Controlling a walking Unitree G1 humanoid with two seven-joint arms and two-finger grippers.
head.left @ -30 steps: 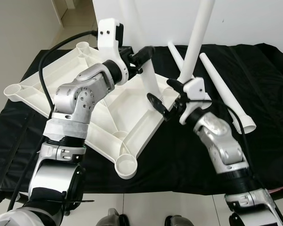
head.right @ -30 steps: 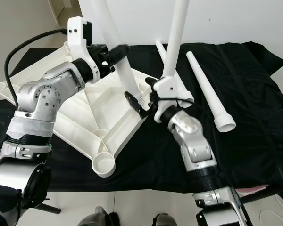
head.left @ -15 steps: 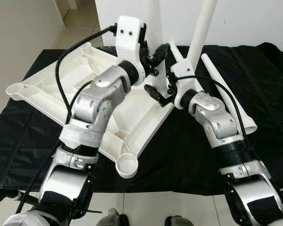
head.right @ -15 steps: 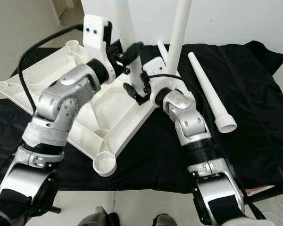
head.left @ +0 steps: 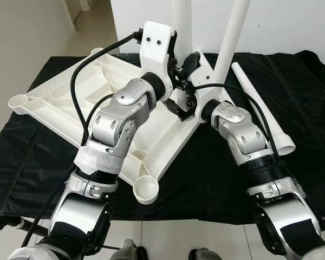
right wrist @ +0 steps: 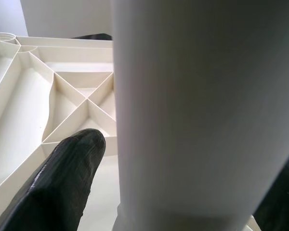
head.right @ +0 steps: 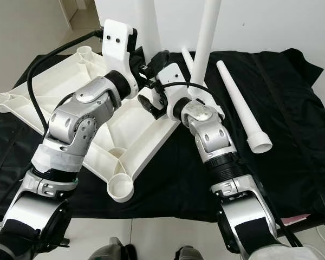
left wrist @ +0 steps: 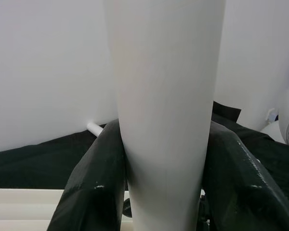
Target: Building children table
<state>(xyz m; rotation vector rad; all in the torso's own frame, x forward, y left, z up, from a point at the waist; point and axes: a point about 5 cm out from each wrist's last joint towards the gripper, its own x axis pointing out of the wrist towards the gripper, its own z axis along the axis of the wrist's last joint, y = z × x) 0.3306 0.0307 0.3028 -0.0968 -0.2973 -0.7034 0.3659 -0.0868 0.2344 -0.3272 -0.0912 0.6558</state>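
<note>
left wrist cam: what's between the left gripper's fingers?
A white table leg, standing upright between the two black fingers of the left gripper, which close on it.

Home rm: tiled floor (head.left: 92, 24), doorway.

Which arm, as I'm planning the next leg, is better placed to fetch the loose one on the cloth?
Right. The loose leg lies on the robot's right, beside that arm; the left gripper is clamped on an upright leg, steadying it.

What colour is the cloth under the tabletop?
Black cloth, plain; clearest in the left eye view.
</note>
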